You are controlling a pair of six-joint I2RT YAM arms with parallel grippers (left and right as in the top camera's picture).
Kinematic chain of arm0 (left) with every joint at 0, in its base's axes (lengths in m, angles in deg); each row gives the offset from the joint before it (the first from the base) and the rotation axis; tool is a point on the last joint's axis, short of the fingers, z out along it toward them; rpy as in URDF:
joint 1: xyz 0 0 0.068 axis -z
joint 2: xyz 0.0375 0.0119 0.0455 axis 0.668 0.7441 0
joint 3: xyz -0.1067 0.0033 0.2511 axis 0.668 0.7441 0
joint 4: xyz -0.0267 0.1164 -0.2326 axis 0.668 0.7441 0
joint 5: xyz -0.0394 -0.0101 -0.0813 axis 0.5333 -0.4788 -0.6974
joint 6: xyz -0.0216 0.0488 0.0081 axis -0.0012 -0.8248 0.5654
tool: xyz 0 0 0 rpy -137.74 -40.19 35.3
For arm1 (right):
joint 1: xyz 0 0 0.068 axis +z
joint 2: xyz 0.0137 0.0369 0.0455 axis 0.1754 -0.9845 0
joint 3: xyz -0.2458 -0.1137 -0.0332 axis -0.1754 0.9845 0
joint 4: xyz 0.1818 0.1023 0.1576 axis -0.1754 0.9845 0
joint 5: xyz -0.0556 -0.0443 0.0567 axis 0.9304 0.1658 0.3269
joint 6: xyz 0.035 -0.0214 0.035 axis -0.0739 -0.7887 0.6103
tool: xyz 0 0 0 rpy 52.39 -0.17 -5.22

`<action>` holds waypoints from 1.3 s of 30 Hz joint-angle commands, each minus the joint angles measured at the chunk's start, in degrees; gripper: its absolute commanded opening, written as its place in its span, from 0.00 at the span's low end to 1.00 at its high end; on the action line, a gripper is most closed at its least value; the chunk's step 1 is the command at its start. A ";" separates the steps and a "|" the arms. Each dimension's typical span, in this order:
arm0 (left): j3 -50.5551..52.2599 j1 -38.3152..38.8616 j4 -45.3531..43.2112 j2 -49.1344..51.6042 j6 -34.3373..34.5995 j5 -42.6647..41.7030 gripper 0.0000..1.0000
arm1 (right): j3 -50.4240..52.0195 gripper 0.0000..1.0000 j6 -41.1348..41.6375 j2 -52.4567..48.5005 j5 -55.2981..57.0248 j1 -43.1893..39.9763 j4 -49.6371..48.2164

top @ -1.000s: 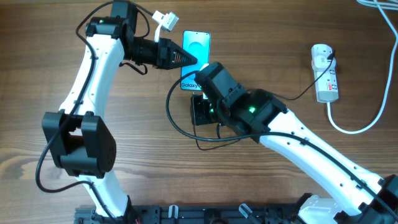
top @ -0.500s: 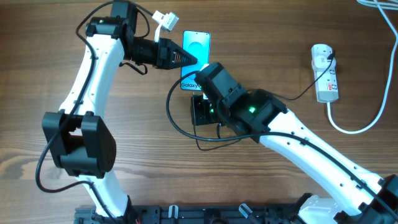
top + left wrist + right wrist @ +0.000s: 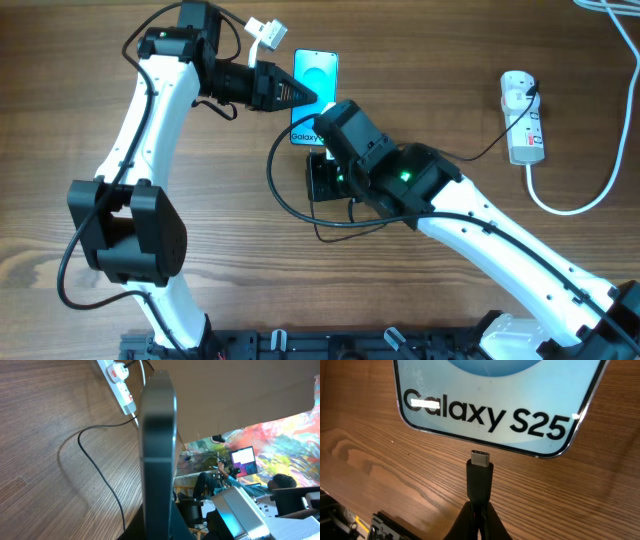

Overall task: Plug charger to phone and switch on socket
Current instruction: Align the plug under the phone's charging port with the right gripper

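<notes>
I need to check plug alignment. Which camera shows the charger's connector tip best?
The right wrist view: the charger's connector tip sits close-up at the phone's bottom edge. Overhead, the right arm hides it; the left wrist view shows only its cable.

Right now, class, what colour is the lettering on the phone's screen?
Black, on a pale band of the phone; clearest in the right wrist view.

Brown wood-grain table (image 3: 80,60) fills overhead view, grain running left-right. Light even and bright, shadows soft. Left wrist view, past table edge: plain tan panel (image 3: 240,390) on top, colourful painted mural (image 3: 295,430) behind it, small lit monitor (image 3: 242,461), dark-haired person (image 3: 282,482) near it. Rest of room too blurry to tell.
</notes>
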 commanded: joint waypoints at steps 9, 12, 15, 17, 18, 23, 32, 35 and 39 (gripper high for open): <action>-0.50 1.03 -0.13 -1.44 0.92 -2.21 0.04 | -1.49 0.04 0.76 0.02 -1.09 0.02 -0.76; -0.50 1.27 -0.35 -1.44 0.90 -2.14 0.04 | -1.49 0.04 0.70 0.02 -0.74 0.00 -0.92; -0.50 1.27 -0.46 -1.44 0.90 -1.97 0.04 | -1.49 0.04 0.81 0.02 0.81 0.00 -0.28; -0.50 1.27 -0.50 -1.44 0.90 -1.99 0.04 | -1.49 0.04 0.79 0.02 1.38 0.00 0.15; -0.50 1.27 -0.68 -1.44 0.92 -1.99 0.04 | -1.49 0.04 0.79 0.02 2.34 0.00 0.79; -0.50 1.27 -0.66 -1.44 0.92 -1.99 0.04 | -1.49 0.04 0.79 0.02 2.99 -0.07 0.92; -0.50 1.27 -0.66 -1.44 0.92 -2.01 0.04 | -1.49 0.04 0.79 0.02 0.83 -0.15 0.26; -0.50 1.27 -0.87 -1.44 0.90 -1.97 0.04 | -1.49 0.04 0.81 0.02 0.81 -0.15 0.07; -0.50 1.27 -1.14 -1.44 0.90 -1.97 0.04 | -1.49 0.04 0.81 0.02 0.39 -0.15 -0.09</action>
